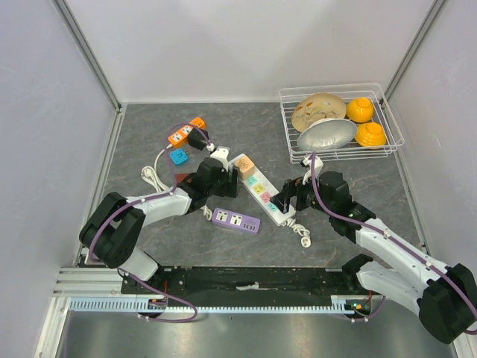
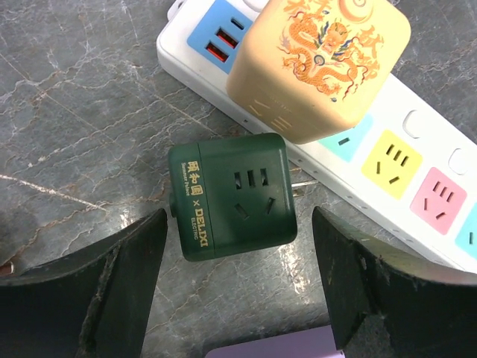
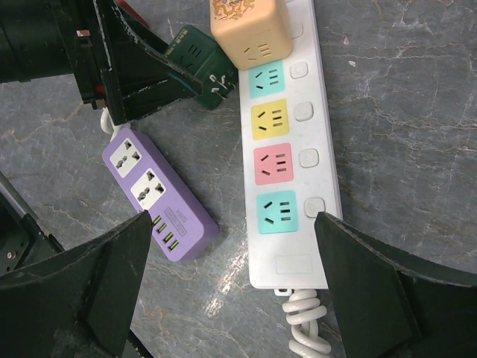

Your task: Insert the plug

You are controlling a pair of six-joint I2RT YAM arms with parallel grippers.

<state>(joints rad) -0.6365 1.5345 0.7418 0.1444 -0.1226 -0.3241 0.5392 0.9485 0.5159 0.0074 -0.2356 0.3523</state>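
A dark green cube plug [image 2: 232,195] lies on its side on the grey table beside the white power strip [image 2: 417,153], its prongs pointing at the strip's edge. A beige cube adapter [image 2: 319,63] with a dragon print sits plugged into the strip. My left gripper [image 2: 238,287] is open, its fingers either side of the green cube, just short of it. My right gripper [image 3: 231,280] is open over the near end of the white strip [image 3: 287,142], whose teal, yellow, pink and teal sockets are bare. The green cube [image 3: 200,64] also shows in the right wrist view.
A purple power strip [image 1: 236,221] lies near the front between the arms. An orange strip [image 1: 185,131], a blue adapter [image 1: 178,156] and a white cable [image 1: 153,176] lie at the back left. A wire basket [image 1: 387,112] with bowls stands at the back right.
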